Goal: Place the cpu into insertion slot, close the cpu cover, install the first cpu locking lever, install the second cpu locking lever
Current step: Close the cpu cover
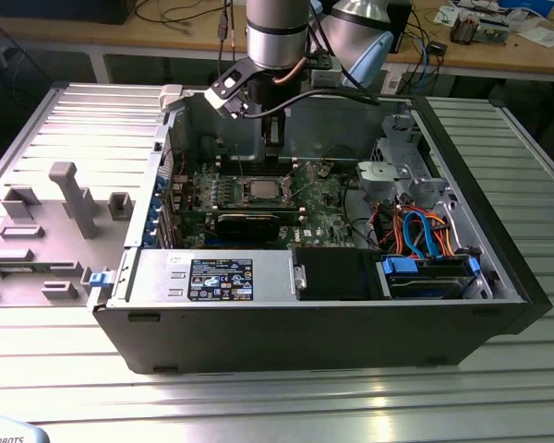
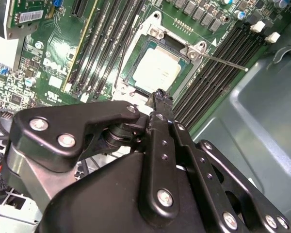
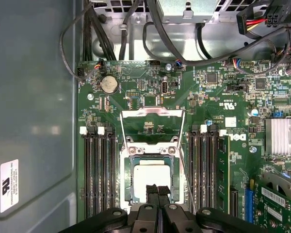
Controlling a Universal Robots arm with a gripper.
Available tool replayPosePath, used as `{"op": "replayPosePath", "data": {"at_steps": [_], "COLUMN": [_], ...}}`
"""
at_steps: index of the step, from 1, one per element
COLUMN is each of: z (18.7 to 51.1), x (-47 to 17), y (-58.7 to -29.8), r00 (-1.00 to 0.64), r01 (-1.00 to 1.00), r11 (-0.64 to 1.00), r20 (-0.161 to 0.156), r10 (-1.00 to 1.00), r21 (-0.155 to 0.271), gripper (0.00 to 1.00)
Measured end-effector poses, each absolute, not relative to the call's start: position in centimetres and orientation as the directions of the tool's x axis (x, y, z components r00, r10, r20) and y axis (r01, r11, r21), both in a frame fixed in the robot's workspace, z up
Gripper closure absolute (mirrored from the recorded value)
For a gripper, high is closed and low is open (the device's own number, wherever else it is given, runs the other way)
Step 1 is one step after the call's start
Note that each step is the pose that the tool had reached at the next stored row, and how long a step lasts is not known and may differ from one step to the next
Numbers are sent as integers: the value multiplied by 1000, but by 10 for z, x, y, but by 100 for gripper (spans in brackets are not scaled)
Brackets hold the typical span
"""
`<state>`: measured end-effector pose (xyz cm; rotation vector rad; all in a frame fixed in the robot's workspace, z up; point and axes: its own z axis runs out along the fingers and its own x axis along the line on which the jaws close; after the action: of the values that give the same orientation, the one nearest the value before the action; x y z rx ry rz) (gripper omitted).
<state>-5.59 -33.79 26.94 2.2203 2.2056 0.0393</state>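
The cpu (image 3: pixel 150 180) lies flat in the insertion slot (image 3: pixel 127 179) on the green board, its silver top (image 2: pixel 157 68) showing. The cpu cover (image 3: pixel 153 112) stands open, tilted back from its hinge at the slot's edge, and the board shows through its window. A thin locking lever (image 2: pixel 223 60) sticks out unlatched beside the slot. My gripper (image 3: pixel 158 190) hovers just over the cpu's near edge, fingers shut together and holding nothing. In the exterior view my gripper (image 1: pixel 273 166) reaches down into the open case above the cpu (image 1: pixel 261 191).
Long memory slots (image 3: pixel 98 174) flank the slot on both sides. A black expansion card (image 1: pixel 249 221) lies in front of the socket, and a finned heat sink (image 3: pixel 283 136) sits nearby. Blue and orange cables (image 1: pixel 425 231) fill the drive bay. Grey fixtures (image 1: pixel 69 198) stand on the table at the exterior view's left.
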Motion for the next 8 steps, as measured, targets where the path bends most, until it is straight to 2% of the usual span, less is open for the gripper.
{"op": "replayPosePath", "data": {"at_steps": [8], "z": [270], "x": [-54], "y": [-338], "r00": [6], "r01": [1000], "r11": [-7], "r20": [9], "r10": [1000], "r21": [26], "gripper": [89]}}
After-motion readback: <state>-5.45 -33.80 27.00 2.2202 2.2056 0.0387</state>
